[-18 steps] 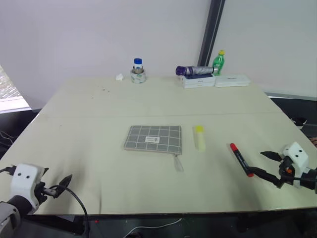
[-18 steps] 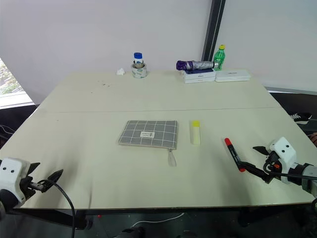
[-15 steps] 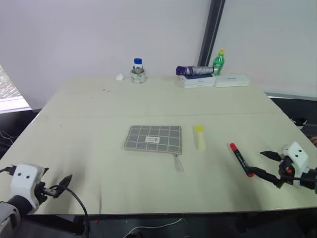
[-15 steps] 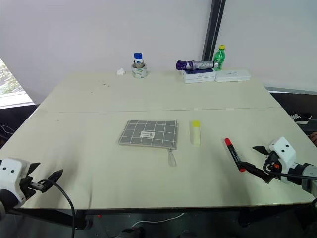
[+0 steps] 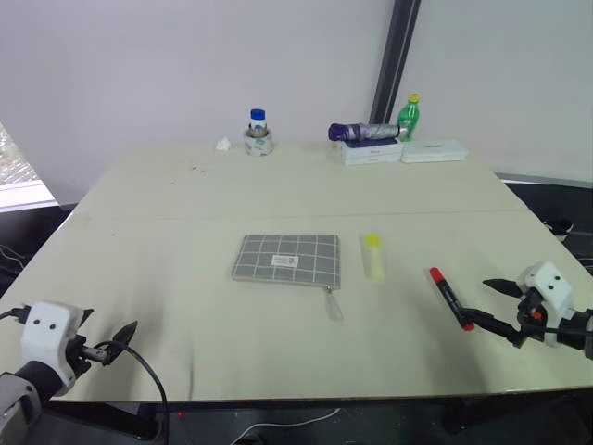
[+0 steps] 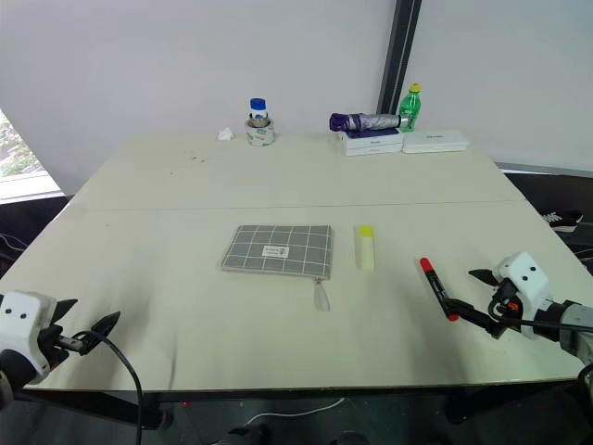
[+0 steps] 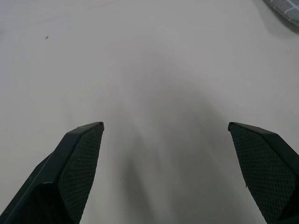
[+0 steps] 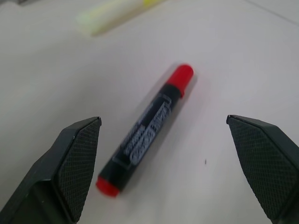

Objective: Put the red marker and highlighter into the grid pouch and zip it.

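left gripper (image 5: 109, 345): two slim black fingers tapering to points, on a dark metal mount
left wrist housing (image 5: 48, 334): boxy white shell with rounded corners and two small dark dots on its face
left cable (image 5: 148, 385): thin and black, looping down from the wrist
left finger pads (image 7: 77, 170): black, wedge-shaped, with fine cross-hatched texture
right gripper (image 6: 477, 296): same black pointed fingers
right wrist housing (image 6: 519, 276): white block with dark dots; small orange-red detail beneath
right finger pads (image 8: 74, 163): black, diamond-knurled
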Controlling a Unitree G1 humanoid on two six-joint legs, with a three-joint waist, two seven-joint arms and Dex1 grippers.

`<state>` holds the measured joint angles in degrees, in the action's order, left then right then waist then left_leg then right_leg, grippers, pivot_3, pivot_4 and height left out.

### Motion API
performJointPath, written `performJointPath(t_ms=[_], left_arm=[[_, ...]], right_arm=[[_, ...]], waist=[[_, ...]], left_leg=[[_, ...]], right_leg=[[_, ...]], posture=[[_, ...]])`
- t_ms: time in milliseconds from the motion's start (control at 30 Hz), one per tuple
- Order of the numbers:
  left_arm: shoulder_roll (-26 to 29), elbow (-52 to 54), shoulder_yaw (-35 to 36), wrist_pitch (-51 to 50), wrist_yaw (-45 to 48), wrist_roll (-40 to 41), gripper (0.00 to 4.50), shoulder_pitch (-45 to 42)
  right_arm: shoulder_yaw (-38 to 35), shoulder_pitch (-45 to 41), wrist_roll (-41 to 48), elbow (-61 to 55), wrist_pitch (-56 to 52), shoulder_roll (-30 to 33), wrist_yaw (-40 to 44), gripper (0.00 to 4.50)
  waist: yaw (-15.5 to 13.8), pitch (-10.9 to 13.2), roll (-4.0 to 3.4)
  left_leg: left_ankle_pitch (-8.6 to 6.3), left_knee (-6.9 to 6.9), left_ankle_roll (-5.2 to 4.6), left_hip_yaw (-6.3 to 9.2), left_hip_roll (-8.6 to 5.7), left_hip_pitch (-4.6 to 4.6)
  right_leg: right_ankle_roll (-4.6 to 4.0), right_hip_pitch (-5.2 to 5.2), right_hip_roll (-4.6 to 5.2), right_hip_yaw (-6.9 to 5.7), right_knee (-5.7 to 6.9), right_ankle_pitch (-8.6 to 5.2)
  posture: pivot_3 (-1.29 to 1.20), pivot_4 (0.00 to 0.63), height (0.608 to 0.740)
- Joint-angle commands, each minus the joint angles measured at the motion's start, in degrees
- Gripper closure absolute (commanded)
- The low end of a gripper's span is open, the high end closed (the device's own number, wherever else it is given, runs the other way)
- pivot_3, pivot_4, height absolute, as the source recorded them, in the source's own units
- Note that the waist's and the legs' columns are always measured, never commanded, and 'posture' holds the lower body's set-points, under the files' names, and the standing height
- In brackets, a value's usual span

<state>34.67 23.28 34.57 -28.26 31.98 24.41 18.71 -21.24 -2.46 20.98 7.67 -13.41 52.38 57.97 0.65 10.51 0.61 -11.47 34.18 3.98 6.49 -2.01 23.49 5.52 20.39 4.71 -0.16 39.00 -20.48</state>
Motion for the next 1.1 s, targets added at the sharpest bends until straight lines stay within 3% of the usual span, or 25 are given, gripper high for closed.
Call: performJointPath(t_ms=[33, 533, 633, 800, 867, 900, 1033, 1100], left_arm=[[-0.12, 2.54, -1.42, -0.16, -0.98, 0.57, 0.0, -1.82], [-2.1, 1.24, -16.09, -3.29, -5.62, -1.8, 0.0, -15.04], [-3.34, 0.56, -18.5, -3.26, -6.62, -2.71, 1.25, -16.97], [-5.18, -1.02, -20.65, -3.75, -8.44, -3.42, 3.9, -19.97], [-7.6, -2.61, -20.09, -5.6, -9.5, -0.78, 3.82, -22.57], [-8.45, -3.04, -19.82, -6.27, -9.75, 0.19, 3.57, -23.41], [-10.09, -6.87, -20.12, -9.03, -11.27, 0.67, 1.68, -28.18], [-10.16, -9.02, -20.79, -10.57, -11.72, 0.42, 0.71, -30.3]], right_arm=[[0.12, -2.38, 1.27, -4.08, -0.95, -0.73, -1.3, 0.03], [8.59, -8.87, 5.1, -21.99, -10.2, -10.41, -9.34, 0.03], [10.92, -9.71, 4.83, -23.38, -10.63, -12.14, -10.34, 0.0], [13.16, -10.45, 4.48, -25.16, -11.69, -13.72, -12.05, 0.0], [14.43, -10.98, 4.11, -25.69, -11.84, -14.22, -12.7, 0.0], [14.84, -11.15, 3.96, -25.85, -11.82, -14.36, -12.91, 0.0], [18.15, -13.26, 2.67, -25.81, -13.22, -16.05, -14.91, 0.0], [20.82, -14.49, -0.42, -24.43, -14.9, -16.5, -17.32, 0.54]], waist=[[-0.04, 0.0, 0.0], [0.12, 0.01, 0.02], [0.05, 0.01, 0.02], [0.01, 0.02, 0.05], [-0.08, 0.02, 0.05], [-0.06, 0.03, 0.06], [0.24, 0.05, 0.11], [0.33, 0.05, 0.11]], left_leg=[[0.0, 0.0, 0.0, 0.0, 0.0, 0.0], [-0.01, 0.0, -0.01, 0.02, -0.03, 0.0], [0.0, 0.0, -0.01, 0.03, -0.02, 0.0], [0.0, 0.0, -0.01, 0.03, -0.04, 0.0], [0.0, 0.0, -0.01, 0.04, -0.05, 0.0], [0.0, 0.02, -0.01, 0.05, -0.06, 0.0], [0.0, 0.06, -0.01, 0.04, -0.09, 0.0], [0.01, 0.06, 0.0, 0.05, -0.12, -0.01]], right_leg=[[0.0, 0.0, 0.0, 0.0, 0.0, 0.0], [0.06, 0.0, -0.03, -0.02, 0.01, 0.03], [0.06, -0.01, -0.06, -0.03, 0.01, 0.03], [0.08, -0.01, -0.04, -0.03, 0.01, 0.04], [0.09, -0.01, -0.04, -0.04, 0.02, 0.05], [0.1, -0.02, -0.05, -0.05, 0.03, 0.05], [0.13, -0.02, -0.07, -0.05, 0.06, 0.07], [0.13, 0.0, -0.12, -0.05, 0.11, 0.07]], posture=[[0.0, 0.15, 0.737], [0.0, 0.15, 0.737], [0.0, 0.15, 0.737], [0.0, 0.15, 0.737], [0.0, 0.15, 0.737], [0.0, 0.15, 0.737], [0.0, 0.15, 0.737], [0.0, 0.15, 0.737]])
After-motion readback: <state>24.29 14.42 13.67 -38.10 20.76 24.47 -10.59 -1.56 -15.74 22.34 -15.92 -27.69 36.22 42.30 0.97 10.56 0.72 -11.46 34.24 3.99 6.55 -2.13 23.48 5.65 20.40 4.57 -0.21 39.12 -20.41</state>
